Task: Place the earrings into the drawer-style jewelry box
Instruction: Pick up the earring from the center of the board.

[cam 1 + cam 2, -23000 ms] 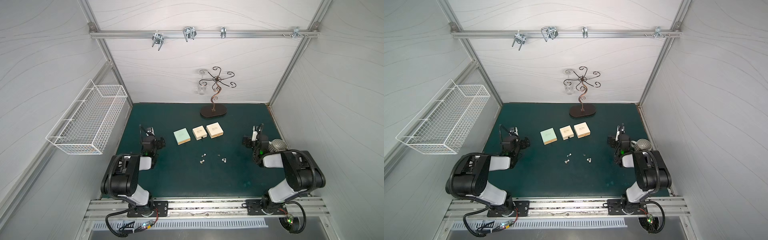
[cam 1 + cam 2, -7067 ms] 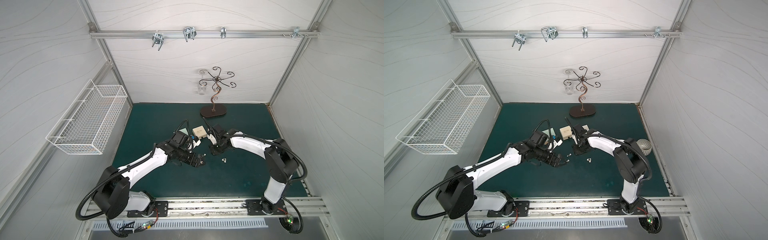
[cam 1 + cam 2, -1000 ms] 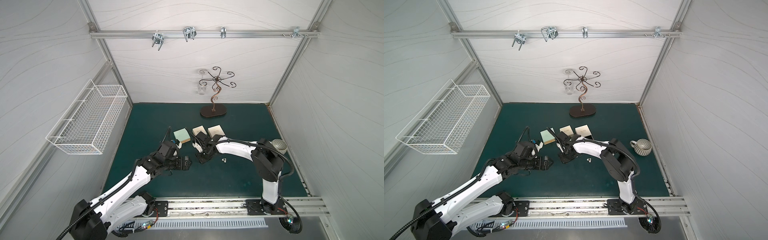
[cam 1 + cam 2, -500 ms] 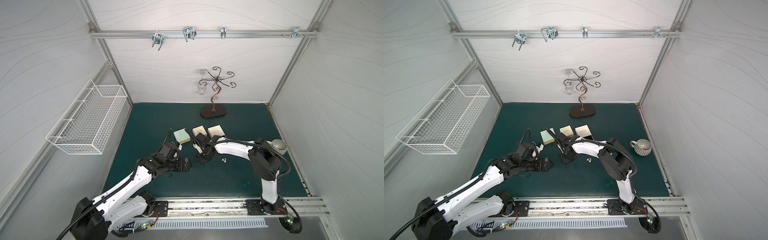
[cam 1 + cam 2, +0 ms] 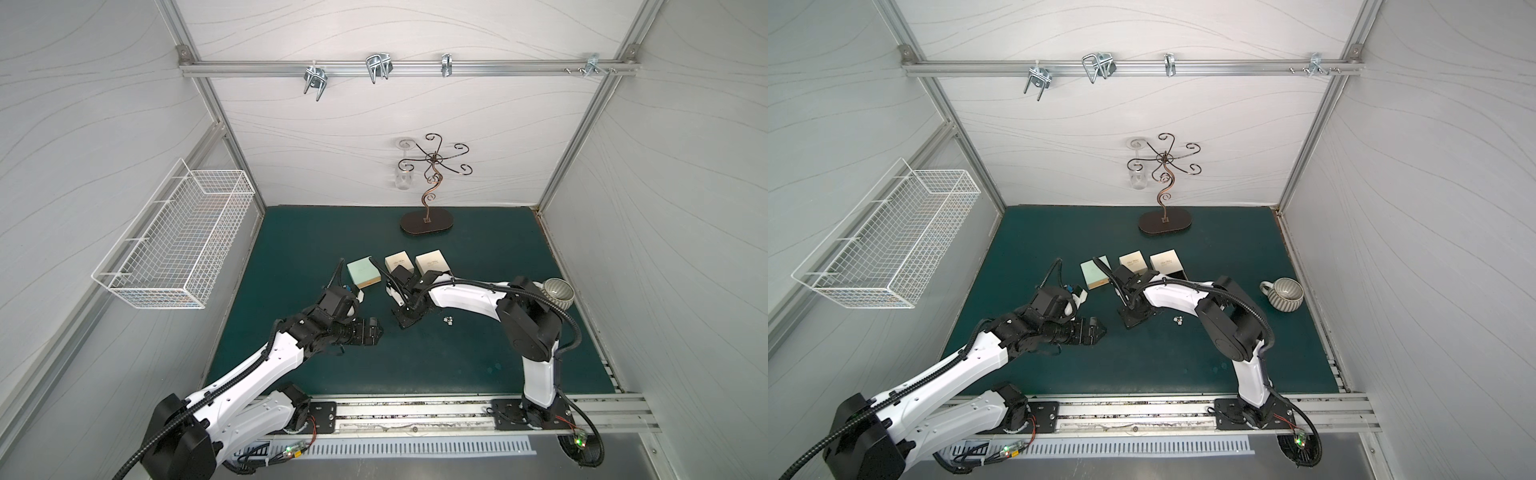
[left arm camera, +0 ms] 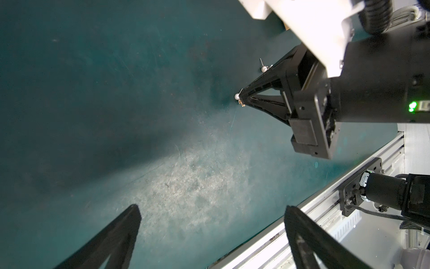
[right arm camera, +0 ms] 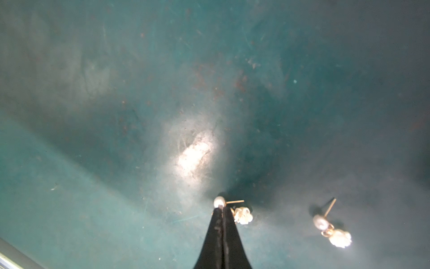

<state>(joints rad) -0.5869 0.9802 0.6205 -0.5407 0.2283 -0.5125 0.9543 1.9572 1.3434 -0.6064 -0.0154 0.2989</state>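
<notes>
Right wrist view: the right gripper [image 7: 223,208], its black jaws pressed together, pinches a pearl stud earring [image 7: 218,201] at the scuffed teal mat [image 7: 104,116], a second earring [image 7: 322,222] lying near. Left wrist view: the left gripper [image 6: 211,207] hangs above the mat, its jaws spread apart. In both top views three small square boxes [image 5: 397,262] stand beyond the grippers.

Both top views look steeply down from high above the front rail [image 5: 415,409] toward the back wall [image 5: 374,124], covering the whole green surface [image 5: 415,365]. The left wrist camera skims low, facing the right end effector [image 6: 240,97]; the right wrist camera sits closer still, and both show the same pearl earring [image 7: 218,201]
</notes>
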